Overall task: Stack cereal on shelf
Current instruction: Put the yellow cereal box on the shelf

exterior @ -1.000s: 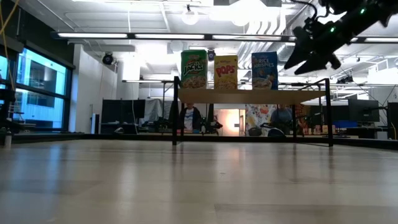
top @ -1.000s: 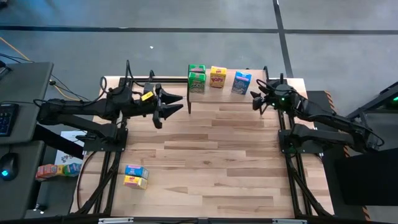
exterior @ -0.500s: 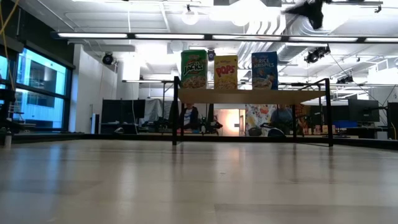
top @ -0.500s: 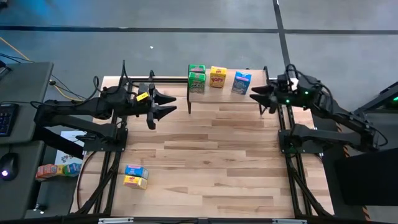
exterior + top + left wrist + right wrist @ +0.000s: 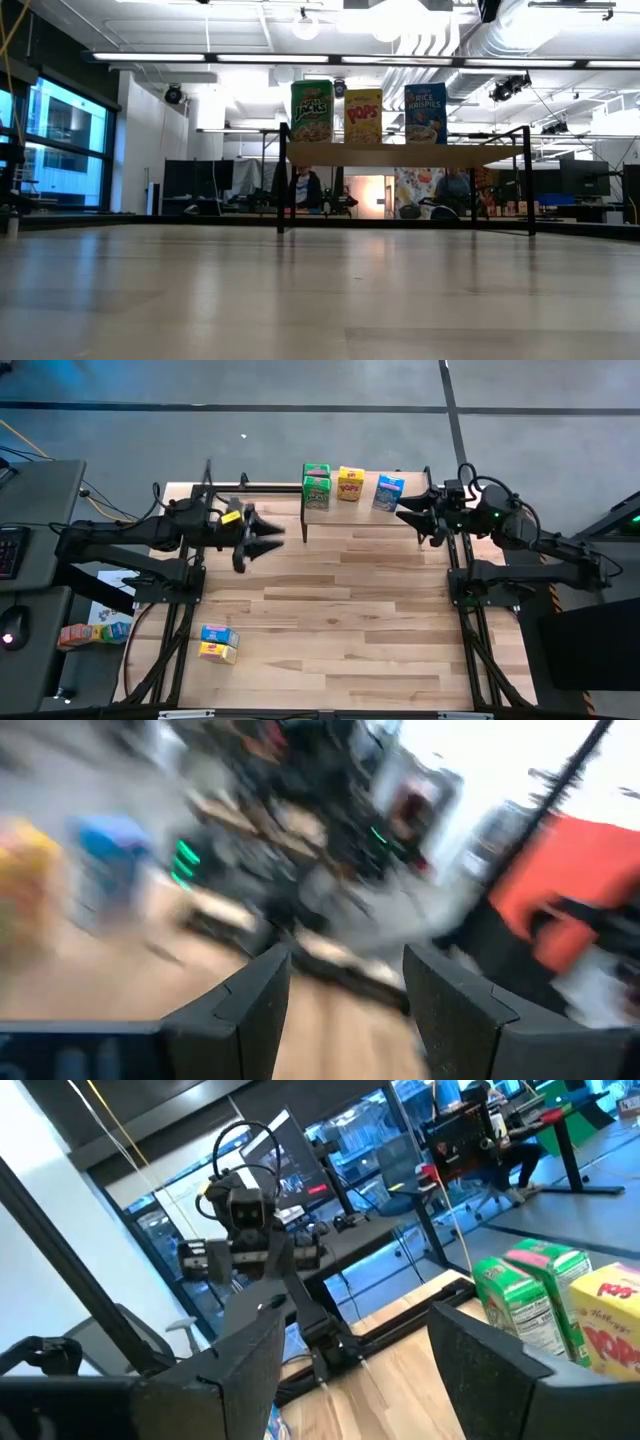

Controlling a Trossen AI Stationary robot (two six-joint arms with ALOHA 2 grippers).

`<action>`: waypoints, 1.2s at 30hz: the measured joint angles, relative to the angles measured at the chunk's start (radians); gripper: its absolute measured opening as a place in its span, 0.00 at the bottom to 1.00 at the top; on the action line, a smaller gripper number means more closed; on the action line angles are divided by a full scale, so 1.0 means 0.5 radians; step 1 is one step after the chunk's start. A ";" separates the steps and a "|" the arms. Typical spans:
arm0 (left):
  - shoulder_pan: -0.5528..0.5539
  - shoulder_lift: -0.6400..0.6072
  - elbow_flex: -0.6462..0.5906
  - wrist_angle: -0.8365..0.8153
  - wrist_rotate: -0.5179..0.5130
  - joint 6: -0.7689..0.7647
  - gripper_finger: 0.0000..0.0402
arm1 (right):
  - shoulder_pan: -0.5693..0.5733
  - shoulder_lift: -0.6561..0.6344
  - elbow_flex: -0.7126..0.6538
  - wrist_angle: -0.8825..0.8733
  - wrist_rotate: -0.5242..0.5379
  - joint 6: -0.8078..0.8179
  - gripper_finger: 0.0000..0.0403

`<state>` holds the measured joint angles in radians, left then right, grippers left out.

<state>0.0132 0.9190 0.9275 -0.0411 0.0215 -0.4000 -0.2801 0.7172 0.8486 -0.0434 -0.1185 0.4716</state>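
Observation:
Four cereal boxes stand upright on the shelf (image 5: 405, 155) at the table's far edge: two green (image 5: 312, 111), one behind the other, one yellow (image 5: 363, 116) and one blue (image 5: 425, 113). They also show in the high view, green (image 5: 316, 488), yellow (image 5: 350, 483) and blue (image 5: 388, 492). My left gripper (image 5: 268, 536) hovers open to the left of the shelf, pointing level toward the right. My right gripper (image 5: 408, 516) hovers open just right of the blue box, pointing left, with nothing between its fingers (image 5: 490, 1365). Its wrist view shows the green boxes (image 5: 525, 1295).
Two more small boxes (image 5: 218, 643), blue and yellow, lie together on the wood tabletop near its left front. Other colourful boxes (image 5: 95, 632) sit off the table at the left. The plank surface between the arms is bare.
My right gripper has risen, leaving the low view at the top, and has tipped up from slanting down until it points level toward the left, staying open. My left gripper has turned a little in place.

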 joint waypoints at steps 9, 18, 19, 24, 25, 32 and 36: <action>-0.480 0.038 0.221 -1.134 0.377 -0.505 0.46 | 0.004 0.032 0.000 -0.001 0.051 0.053 0.60; -1.451 0.237 0.235 -1.162 0.203 -1.049 0.46 | 0.004 0.034 0.000 -0.039 0.129 0.043 0.60; -1.540 0.290 0.245 -1.178 0.171 -1.095 0.46 | 0.004 0.034 0.000 -0.049 0.129 0.042 0.60; -1.815 0.602 0.396 -1.350 -0.021 -1.189 0.46 | 0.004 0.034 0.000 -0.082 0.128 0.036 0.60; -1.838 0.667 0.437 -1.403 -0.043 -1.189 0.46 | 0.004 0.034 0.000 -0.099 0.127 0.036 0.60; -1.904 1.011 0.699 -1.877 -0.095 -1.214 0.46 | 0.004 0.034 0.000 -0.272 0.117 0.028 0.60; -1.931 1.074 0.768 -2.076 -0.145 -1.339 0.46 | 0.004 0.034 0.000 -0.415 0.116 0.037 0.60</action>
<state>-0.9522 1.4558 1.3116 -1.0790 -0.0510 -1.0693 -0.2783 0.7341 0.8486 -0.2511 -0.0605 0.4899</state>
